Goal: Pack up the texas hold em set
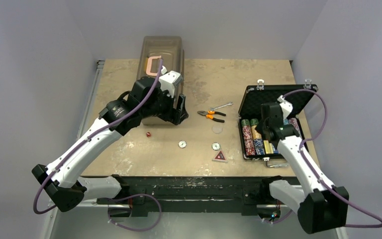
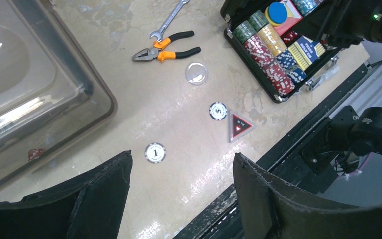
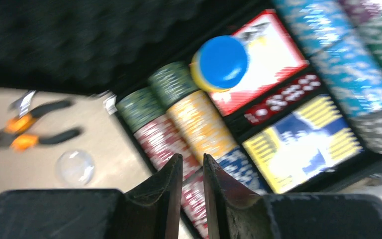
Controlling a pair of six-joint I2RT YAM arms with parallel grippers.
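Black foam lines the raised lid of the case, which is set open at the right edge of the worktop so that its trays can be filled. Chips are ranked in rows inside. The right gripper is held over those rows, its fingers almost together with nothing between them. The left gripper is spread wide and empty above the middle. It is probably meant for the pieces lying towards the near edge: two round chips, the red triangle token and a red die.
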